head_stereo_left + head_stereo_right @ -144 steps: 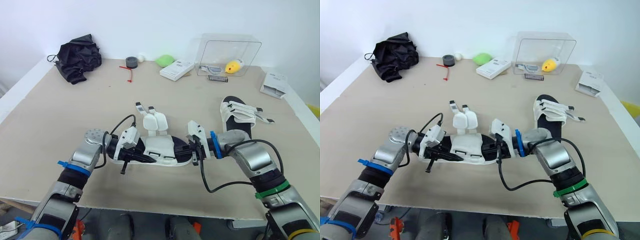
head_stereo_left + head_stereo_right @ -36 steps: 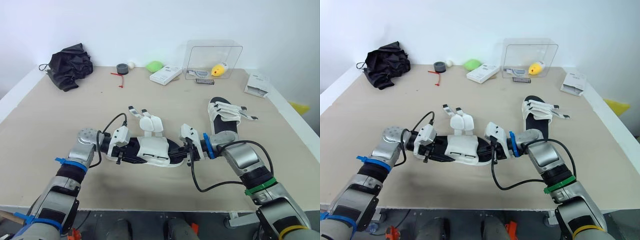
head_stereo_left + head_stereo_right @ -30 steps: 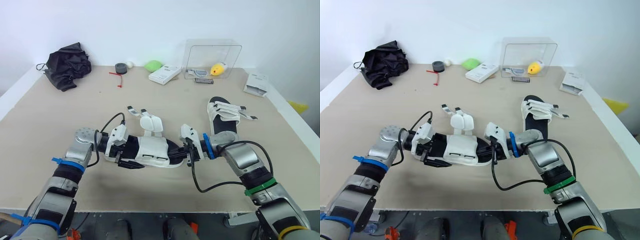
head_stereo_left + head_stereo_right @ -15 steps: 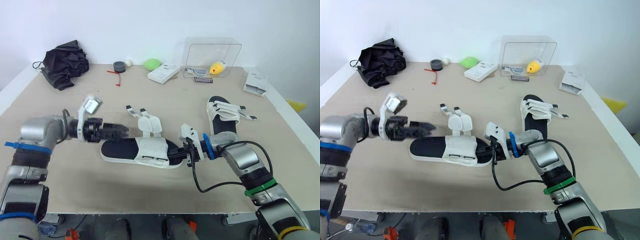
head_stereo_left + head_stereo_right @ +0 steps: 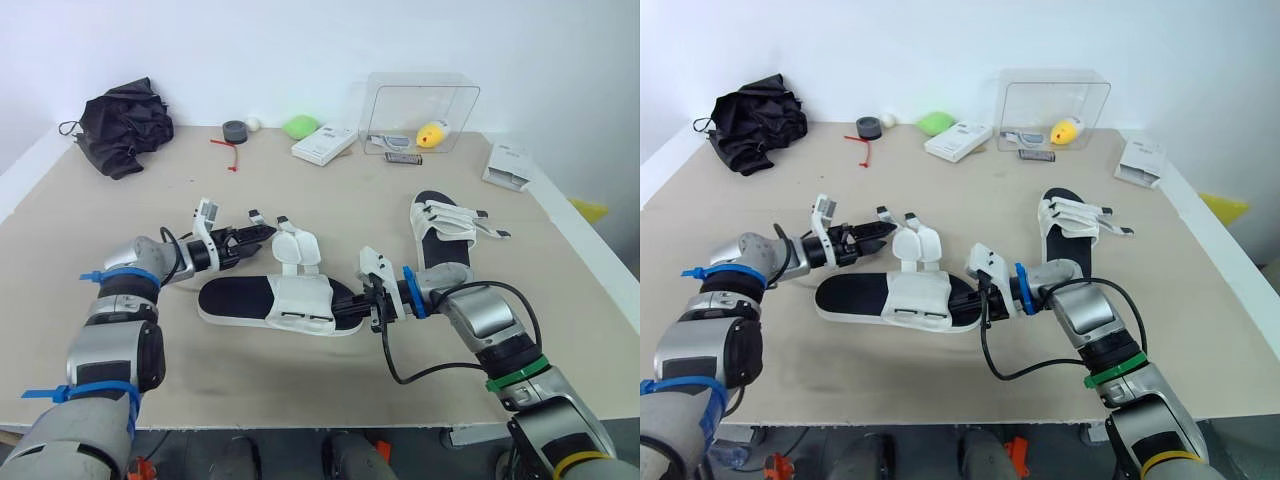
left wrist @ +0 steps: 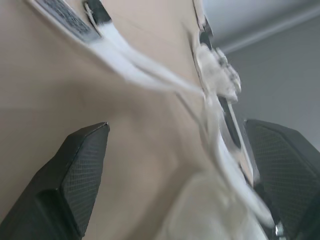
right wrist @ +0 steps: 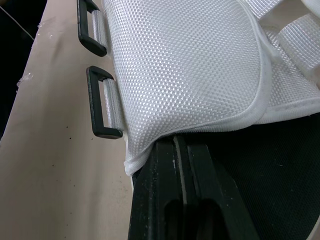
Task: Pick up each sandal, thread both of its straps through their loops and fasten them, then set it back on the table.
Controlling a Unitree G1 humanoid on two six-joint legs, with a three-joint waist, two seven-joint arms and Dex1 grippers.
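Near sandal [image 5: 290, 300], 6 o'clock: both straps [image 5: 262, 218] unthreaded, my right fingers [image 7: 165, 175] are shut, tucked under its white upper, left fingers [image 6: 75, 170] gape empty; second sandal [image 5: 445, 225], 2 o'clock, pending.

Beige rectangular counter [image 5: 330, 390] with white edges. Along the far side, left to right: crumpled black fabric bundle [image 5: 120, 125]; dark grey tape roll [image 5: 235, 130] with a small white ball [image 5: 254, 124] just beside it; thin red tie [image 5: 227, 146]; rounded green lump [image 5: 298, 127]; flat white box [image 5: 325, 144]; clear plastic box [image 5: 420, 100]; small dark oblong [image 5: 404, 157] in front of it; printed white packet [image 5: 506, 164] near the right edge. Centre: open-strapped black-and-white sandal [image 5: 290, 300], lying crosswise. To its right, apart: second black-and-white sandal [image 5: 445, 228].
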